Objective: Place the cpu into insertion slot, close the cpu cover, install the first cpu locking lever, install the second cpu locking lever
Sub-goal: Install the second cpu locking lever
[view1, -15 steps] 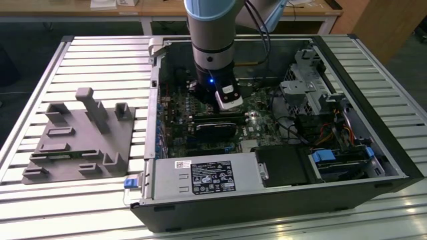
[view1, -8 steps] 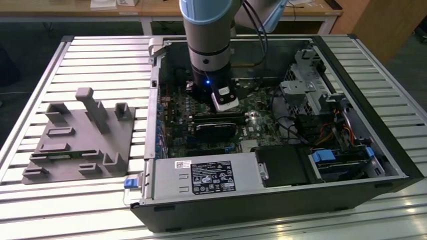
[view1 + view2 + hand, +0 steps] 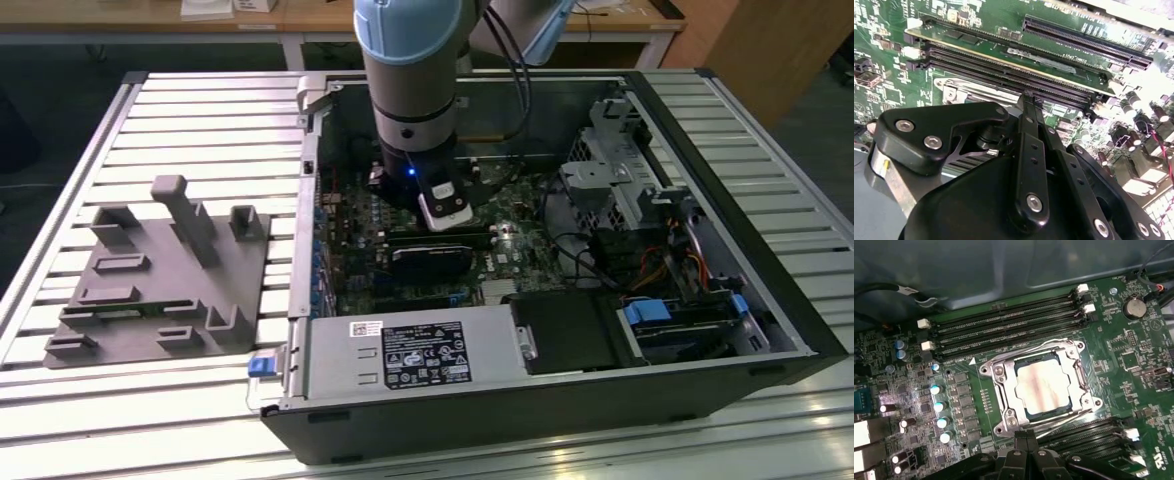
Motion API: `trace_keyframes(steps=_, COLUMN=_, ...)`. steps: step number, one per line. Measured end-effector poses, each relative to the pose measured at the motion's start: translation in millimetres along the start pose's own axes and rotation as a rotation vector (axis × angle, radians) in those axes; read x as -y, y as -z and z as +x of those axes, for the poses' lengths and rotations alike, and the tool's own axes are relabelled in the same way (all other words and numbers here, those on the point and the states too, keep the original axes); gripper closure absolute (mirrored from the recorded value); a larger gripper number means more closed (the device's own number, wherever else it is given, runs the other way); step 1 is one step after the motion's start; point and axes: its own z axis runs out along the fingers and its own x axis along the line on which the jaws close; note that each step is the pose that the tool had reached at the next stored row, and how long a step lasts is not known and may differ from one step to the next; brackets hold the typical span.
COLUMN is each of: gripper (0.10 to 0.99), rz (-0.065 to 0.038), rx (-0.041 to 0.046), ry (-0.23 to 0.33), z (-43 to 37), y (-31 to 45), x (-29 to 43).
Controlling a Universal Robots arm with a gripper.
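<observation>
inside an open computer case [image 3: 561, 400] lying on a slatted metal table [image 3: 80, 130], a robot arm [image 3: 414, 60] reaches straight down toward the green circuit board [image 3: 514, 250]. a grey moulded fixture [image 3: 154, 275] sits on the table toward the exterior view's left, well apart from the case.

in the first wrist view, the cpu [image 3: 1041, 386] lies flat in the insertion slot [image 3: 1030, 416], its dull silver top facing up. the cpu cover [image 3: 1076, 372], a thin silver frame with a square cut-out, appears to lie down around the chip. long black memory slots [image 3: 1004, 322] run beside the socket on 2 sides.

the tool [image 3: 1026, 437] hangs just beside the socket's near edge. its black fingers [image 3: 1021, 440] look pressed together with no gap showing and nothing held between them. the second wrist view shows the same black linkage [image 3: 1029, 150] above the board.

as a judgement: the chip is light, rigid and fragile, best gripped only by its outer edges, never pressed on top. the cover is thin stiff sheet metal that pivots on a hinge, so a gentle push on its rim suits it. the metal surfaces look smooth and likely slippery. whether any locking lever is latched cannot be told.
</observation>
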Motion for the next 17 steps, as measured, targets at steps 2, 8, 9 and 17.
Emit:
trace_keyframes(steps=2, gripper=0.980, rz=-0.016, rx=-0.0044, ry=-0.002, z=0.1, y=-0.5, x=1.9)
trace_keyframes(steps=8, gripper=0.980, rz=-0.038, rx=-0.0102, ry=-0.004, z=-1.5, y=-0.8, x=11.1)
trace_keyframes(steps=9, gripper=0.980, rz=-0.039, rx=-0.0105, ry=-0.004, z=-1.9, y=-0.7, x=12.5)
trace_keyframes(steps=17, gripper=0.980, rz=-0.090, rx=-0.0241, ry=-0.010, z=-0.7, y=-4.2, x=16.9)
